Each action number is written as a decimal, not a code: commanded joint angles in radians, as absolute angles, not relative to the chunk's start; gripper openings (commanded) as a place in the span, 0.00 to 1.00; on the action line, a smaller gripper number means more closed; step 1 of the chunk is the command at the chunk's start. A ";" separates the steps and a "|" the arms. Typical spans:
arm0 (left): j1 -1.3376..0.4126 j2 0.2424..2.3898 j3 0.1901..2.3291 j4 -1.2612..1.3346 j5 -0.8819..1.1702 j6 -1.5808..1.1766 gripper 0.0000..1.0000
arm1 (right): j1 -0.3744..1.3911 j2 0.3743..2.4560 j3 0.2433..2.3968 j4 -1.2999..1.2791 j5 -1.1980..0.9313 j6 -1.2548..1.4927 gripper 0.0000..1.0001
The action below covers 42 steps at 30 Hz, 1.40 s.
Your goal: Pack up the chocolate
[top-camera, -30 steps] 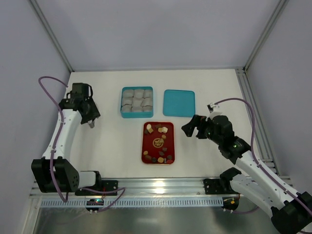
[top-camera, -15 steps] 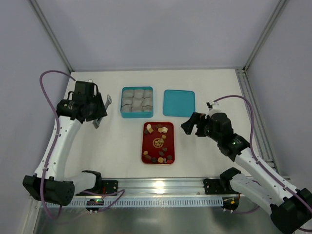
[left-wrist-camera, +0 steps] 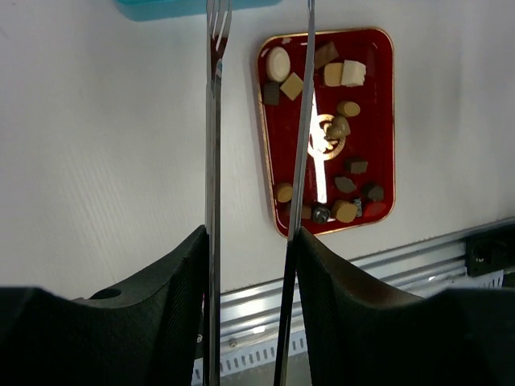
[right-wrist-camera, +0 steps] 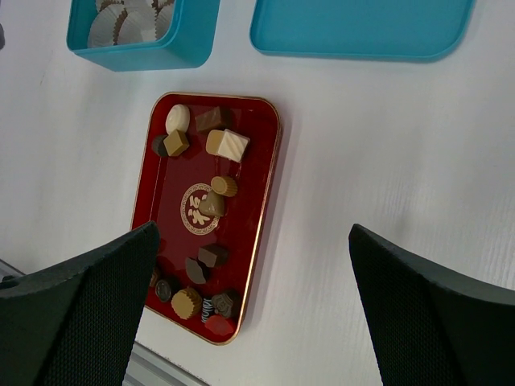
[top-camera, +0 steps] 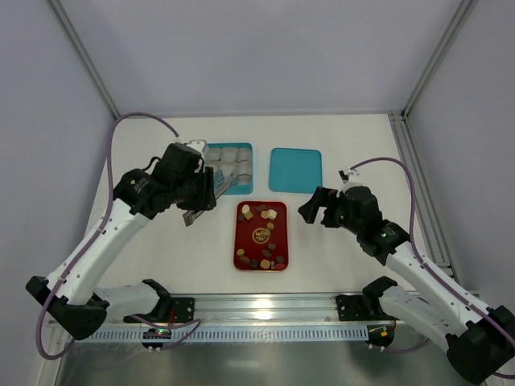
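Chocolate [right-wrist-camera: 224,186] lengthwise down red tray [right-wrist-camera: 245,241] (left gripper [left-wrist-camera: 249,241] tight on tongs [left-wrist-camera: 212,161], right gripper [right-wrist-camera: 253,232] agape)

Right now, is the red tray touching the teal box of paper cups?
Apart. The right wrist view shows a strip of white table running between the teal box and the top edge of the red tray.

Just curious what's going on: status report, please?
Left gripper shut on long metal tongs, right gripper open, empty. Small brown and cream chocolates on red rectangular tray. Nothing blocking it.
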State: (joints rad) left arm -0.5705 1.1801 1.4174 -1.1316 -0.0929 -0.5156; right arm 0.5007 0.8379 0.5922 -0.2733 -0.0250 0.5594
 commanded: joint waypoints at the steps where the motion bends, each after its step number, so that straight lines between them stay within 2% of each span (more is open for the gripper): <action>1: -0.664 1.187 1.411 -1.124 -0.123 -0.552 0.45 | 0.509 0.818 0.604 -0.273 -0.005 0.575 1.00; 16: -0.952 1.316 1.347 -1.025 -0.149 -0.629 0.44 | 0.512 0.796 0.571 -0.288 0.026 0.575 1.00; 42: -0.963 1.531 1.371 -0.916 -0.158 -0.611 0.42 | 0.511 0.727 0.540 -0.333 0.054 0.560 1.00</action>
